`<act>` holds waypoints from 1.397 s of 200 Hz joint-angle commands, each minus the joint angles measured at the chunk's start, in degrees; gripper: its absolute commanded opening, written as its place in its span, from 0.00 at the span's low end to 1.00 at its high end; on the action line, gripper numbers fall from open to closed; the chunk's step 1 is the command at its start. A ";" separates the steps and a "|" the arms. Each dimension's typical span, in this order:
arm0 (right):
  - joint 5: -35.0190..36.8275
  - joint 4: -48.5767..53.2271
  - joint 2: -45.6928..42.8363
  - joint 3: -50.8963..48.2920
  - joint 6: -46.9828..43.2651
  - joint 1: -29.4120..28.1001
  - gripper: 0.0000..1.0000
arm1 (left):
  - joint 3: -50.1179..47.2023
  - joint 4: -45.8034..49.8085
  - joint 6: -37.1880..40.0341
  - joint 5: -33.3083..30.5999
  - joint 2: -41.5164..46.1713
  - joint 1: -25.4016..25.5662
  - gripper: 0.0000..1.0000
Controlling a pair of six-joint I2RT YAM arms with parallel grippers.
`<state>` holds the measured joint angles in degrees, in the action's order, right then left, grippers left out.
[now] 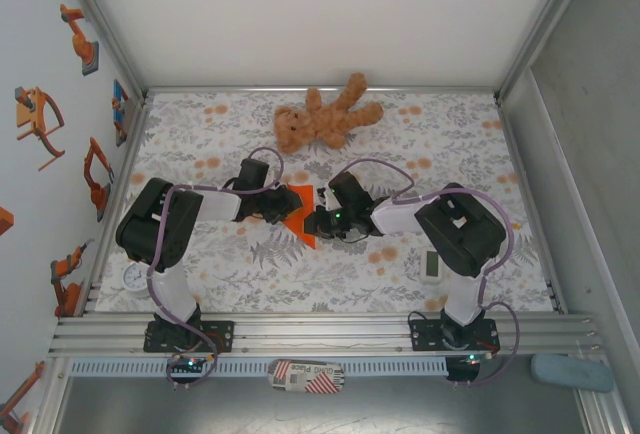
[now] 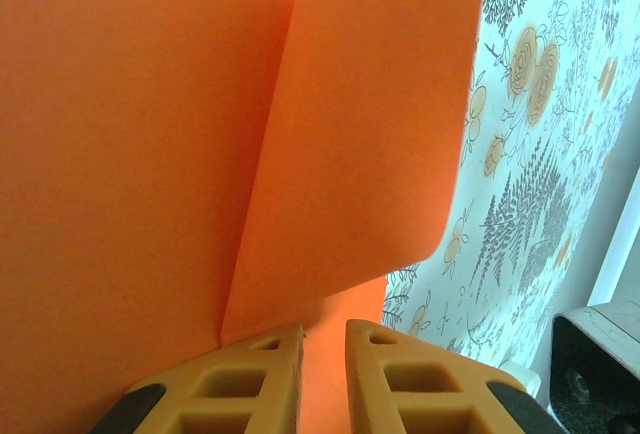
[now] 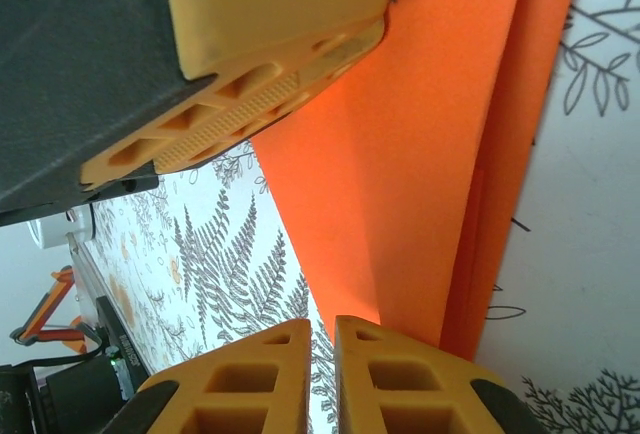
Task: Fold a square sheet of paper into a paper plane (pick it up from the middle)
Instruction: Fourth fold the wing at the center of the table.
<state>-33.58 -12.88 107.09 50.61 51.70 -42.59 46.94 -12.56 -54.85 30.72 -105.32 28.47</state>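
- Top external view: a floral-patterned table [image 1: 330,289] carries a brown teddy bear [image 1: 325,119] sprawled near its far edge.
- Two arms reach inward from the near edge and meet just on the near side of the teddy bear.
- The orange sheet of paper [image 1: 303,231] sits at that meeting point, near the teddy bear but not touching it. The left wrist view shows one flap folded over the rest along a straight crease.
- The left hand [image 2: 325,330] comes in from the teddy bear's left. Its fingers are slightly open and not clamped on the sheet of paper, which shows through the gap between them.
- The right hand [image 3: 335,322] comes in from the teddy bear's right with its fingers nearly together. The paper's edge reaches one finger, but whether the fingers pinch it cannot be told.
- A small white gadget [image 1: 432,266] lies well to the right of the teddy bear, toward the near edge.
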 commanded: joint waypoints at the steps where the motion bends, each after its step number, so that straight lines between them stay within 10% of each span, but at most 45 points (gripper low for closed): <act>1: -0.08 0.98 1.10 0.17 0.10 -0.48 0.14 | -1.32 5.71 -0.33 -1.65 -3.37 0.49 0.20; 279: -0.52 0.05 -1.95 -4.12 0.94 -2.26 0.12 | -0.92 6.82 -0.99 -2.12 -4.45 0.52 0.21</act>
<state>-34.02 -12.71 104.75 46.85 52.14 -44.62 47.57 -12.69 -55.05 31.40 -106.04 28.47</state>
